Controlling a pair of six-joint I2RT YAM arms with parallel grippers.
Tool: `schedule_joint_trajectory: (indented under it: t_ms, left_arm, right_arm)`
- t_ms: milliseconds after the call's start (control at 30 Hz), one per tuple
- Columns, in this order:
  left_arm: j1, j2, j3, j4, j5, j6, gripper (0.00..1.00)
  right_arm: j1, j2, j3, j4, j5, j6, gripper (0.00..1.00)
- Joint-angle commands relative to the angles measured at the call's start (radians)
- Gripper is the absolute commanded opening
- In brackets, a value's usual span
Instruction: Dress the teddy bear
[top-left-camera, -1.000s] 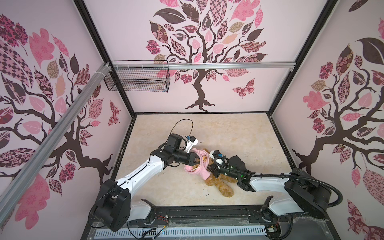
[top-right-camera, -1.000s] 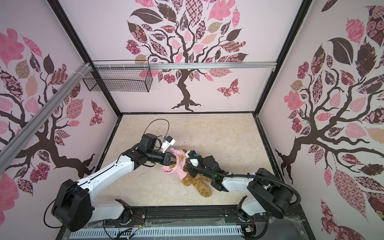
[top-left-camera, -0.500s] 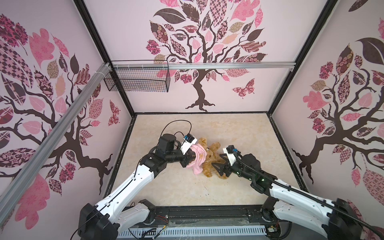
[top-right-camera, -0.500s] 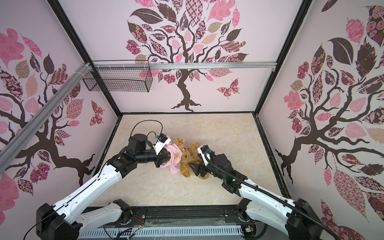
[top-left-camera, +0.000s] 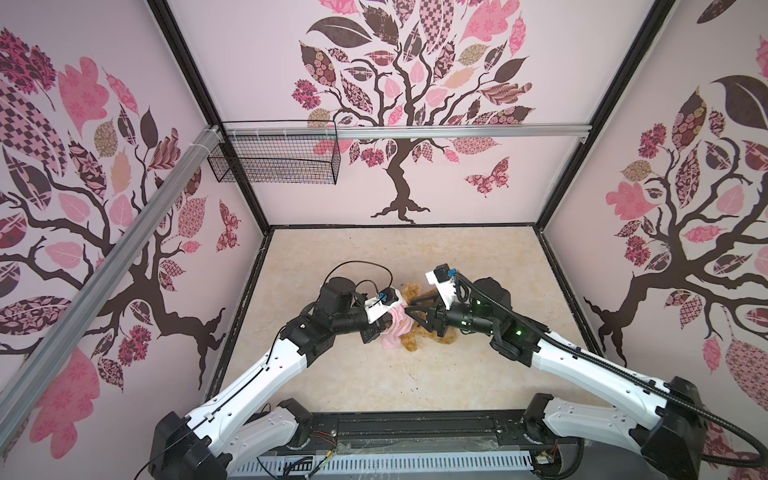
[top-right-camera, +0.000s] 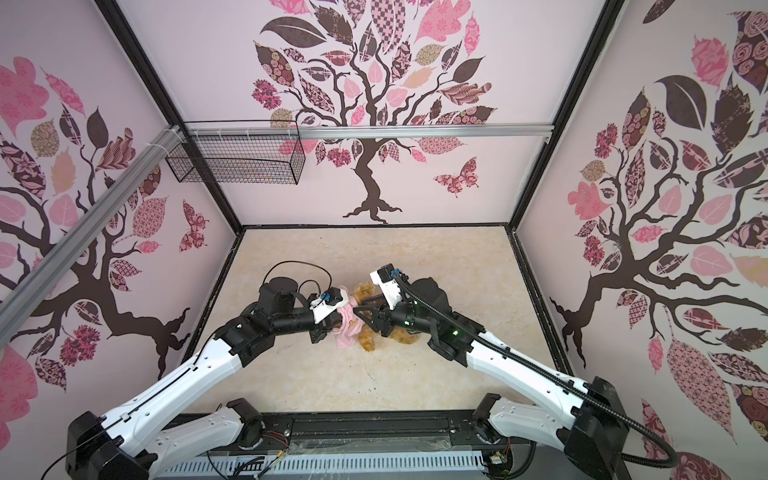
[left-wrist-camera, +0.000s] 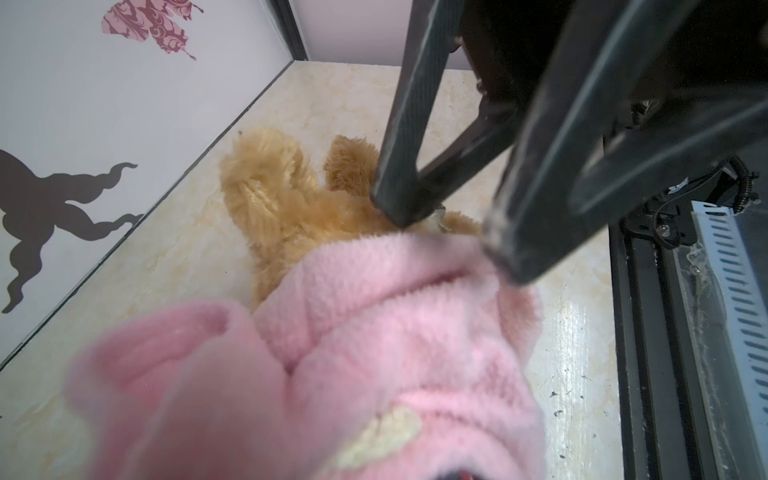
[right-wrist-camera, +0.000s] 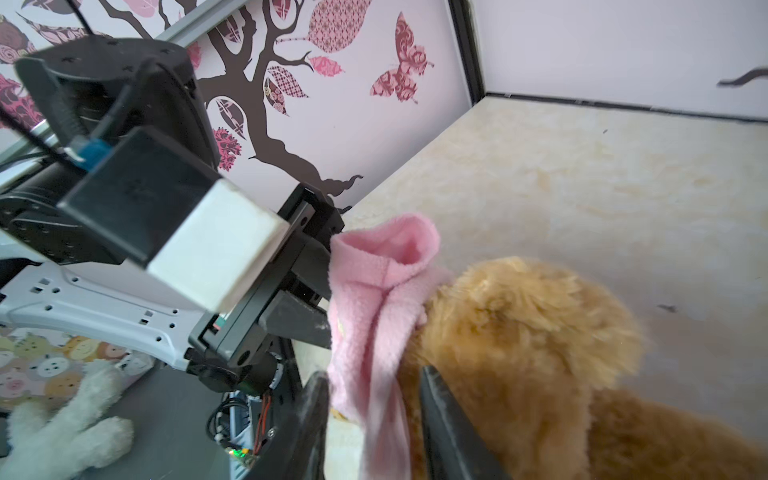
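The teddy bear lies at mid-floor between the two arms, golden-brown and shaggy. A pink shirt covers its left-hand end. In the right wrist view my left gripper is shut on the shirt's edge beside the bear. My right gripper comes from the right; its fingers close in on a hanging fold of shirt and the fur behind it. In the left wrist view the shirt hides my own jaws, and the right gripper's fingers meet the collar on the bear.
A wire basket hangs on the back wall at the left, under an aluminium rail. Patterned walls close in three sides. A black frame rail runs along the front. A white plush toy lies outside beyond that rail.
The right gripper let go, opened wide and is now closing on the shirt's fold at the bear. Both arms stretched out, and bear and shirt shifted a little toward the back.
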Motion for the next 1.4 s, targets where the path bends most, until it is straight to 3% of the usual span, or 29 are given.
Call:
schedule_joint_trajectory:
  t_ms: [0, 200, 333, 667, 933, 1033, 1233, 1367]
  left_arm:
    - [-0.009, -0.011, -0.026, 0.009, -0.006, 0.038, 0.00]
    - [-0.010, -0.014, -0.029, -0.002, -0.002, 0.046, 0.00]
    - [-0.012, -0.019, -0.037, -0.004, 0.004, 0.054, 0.00]
    - [-0.017, -0.040, -0.049, -0.015, 0.026, 0.073, 0.00]
    - [-0.020, -0.074, -0.066, -0.028, 0.082, 0.090, 0.00]
    - [-0.019, -0.083, -0.071, -0.024, 0.096, 0.081, 0.00]
    - [-0.009, -0.105, -0.069, 0.096, 0.023, -0.106, 0.00]
    - [-0.003, -0.092, -0.068, 0.220, -0.068, -0.338, 0.00]
  right_arm:
    - [0.002, 0.049, 0.052, 0.003, -0.032, 0.020, 0.31]
    - [0.002, 0.089, 0.042, 0.031, 0.022, 0.055, 0.18]
    - [0.001, 0.085, 0.038, 0.041, 0.071, 0.078, 0.17]
    - [-0.090, 0.059, -0.027, 0.191, 0.013, 0.250, 0.00]
    - [-0.305, 0.000, -0.175, 0.423, -0.056, 0.509, 0.00]
    - [-0.349, -0.016, -0.210, 0.434, -0.034, 0.525, 0.00]
    - [-0.353, -0.001, -0.286, 0.401, -0.015, 0.470, 0.00]
    - [-0.350, 0.025, -0.331, 0.356, -0.051, 0.402, 0.00]
